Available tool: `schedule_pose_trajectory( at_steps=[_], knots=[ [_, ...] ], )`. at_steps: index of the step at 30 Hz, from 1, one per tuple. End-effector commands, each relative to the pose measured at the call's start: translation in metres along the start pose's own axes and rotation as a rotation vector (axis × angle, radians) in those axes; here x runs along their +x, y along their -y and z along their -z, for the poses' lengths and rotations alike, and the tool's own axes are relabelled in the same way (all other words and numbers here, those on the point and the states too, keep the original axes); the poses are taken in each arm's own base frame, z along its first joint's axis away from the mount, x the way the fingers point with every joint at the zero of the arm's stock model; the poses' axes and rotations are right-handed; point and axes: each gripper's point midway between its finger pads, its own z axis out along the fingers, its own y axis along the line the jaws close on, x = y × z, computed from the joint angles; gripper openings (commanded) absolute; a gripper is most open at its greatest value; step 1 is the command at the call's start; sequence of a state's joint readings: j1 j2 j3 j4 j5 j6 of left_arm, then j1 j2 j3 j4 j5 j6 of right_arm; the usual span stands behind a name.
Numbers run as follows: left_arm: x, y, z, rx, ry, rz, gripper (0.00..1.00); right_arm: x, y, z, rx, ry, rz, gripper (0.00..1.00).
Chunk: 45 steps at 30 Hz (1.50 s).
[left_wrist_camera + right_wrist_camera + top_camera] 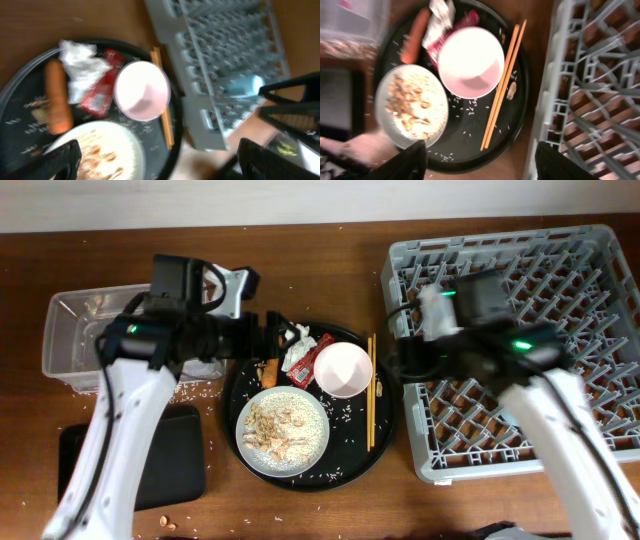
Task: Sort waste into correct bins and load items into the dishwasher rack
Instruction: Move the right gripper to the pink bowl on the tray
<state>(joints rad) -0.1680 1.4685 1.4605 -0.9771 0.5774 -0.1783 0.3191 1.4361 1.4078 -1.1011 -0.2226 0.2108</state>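
Note:
The round black tray holds the grey-white plate [283, 432] with beige food scraps [407, 102], the white-pink bowl [343, 368], the chopsticks [370, 392], a crumpled tissue [294, 336], a red wrapper [303, 354] and a carrot piece [268, 371]. My left gripper [263, 330] is open and empty above the tray's far left edge, near the tissue [77, 60] and the carrot [56, 97]. My right gripper [396, 360] is open and empty between the chopsticks [502, 82] and the dishwasher rack [600, 270]. A blue cup [244, 84] lies in the rack [220, 40].
The clear tub [70, 330] stands at the far left with a few scraps inside. The flat black tray [165, 460] lies at the front left. Rice grains are scattered on the round black tray [345, 455] and on the table beside the tub.

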Motion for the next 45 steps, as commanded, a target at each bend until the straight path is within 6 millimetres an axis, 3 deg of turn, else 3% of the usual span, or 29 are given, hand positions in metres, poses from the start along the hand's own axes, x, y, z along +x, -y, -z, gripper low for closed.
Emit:
schedule_pose_trajectory(
  at_steps=[1,4,7,9,12,18,28,30,34,38,45],
  knots=[
    [-0.004,-0.015,0.051,-0.237,0.151,0.014,0.99,0.004,0.008,-0.054,0.169,-0.078,-0.010,0.57],
    [0.002,-0.021,0.083,-0.351,0.231,0.056,0.99,0.001,0.022,-0.105,0.292,-0.115,-0.034,0.49],
    [0.012,-0.029,0.105,-0.442,0.267,0.069,0.99,0.002,0.031,-0.140,0.315,-0.151,-0.053,0.47],
    [0.020,-0.032,0.114,-0.478,0.266,0.074,0.99,0.004,0.034,-0.158,0.318,-0.168,-0.058,0.45],
    [0.029,-0.035,0.118,-0.504,0.248,0.082,0.99,0.008,0.034,-0.176,0.301,-0.191,-0.062,0.33],
    [0.030,-0.036,0.117,-0.506,0.240,0.085,0.99,0.005,0.034,-0.179,0.298,-0.182,-0.062,0.04],
    [0.031,-0.036,0.117,-0.507,0.236,0.086,0.99,-0.004,0.028,-0.161,0.284,-0.135,-0.058,0.05],
    [0.032,-0.036,0.117,-0.506,0.236,0.086,0.99,-0.001,0.029,-0.166,0.288,-0.149,-0.057,0.15],
    [0.032,-0.036,0.117,-0.506,0.236,0.086,0.99,0.007,0.033,-0.178,0.297,-0.189,-0.059,0.20],
    [0.032,-0.036,0.117,-0.507,0.232,0.087,0.99,0.010,0.031,-0.181,0.283,-0.201,-0.063,0.05],
    [0.033,-0.036,0.117,-0.507,0.232,0.087,0.99,0.010,0.032,-0.181,0.285,-0.202,-0.064,0.04]
  ],
)
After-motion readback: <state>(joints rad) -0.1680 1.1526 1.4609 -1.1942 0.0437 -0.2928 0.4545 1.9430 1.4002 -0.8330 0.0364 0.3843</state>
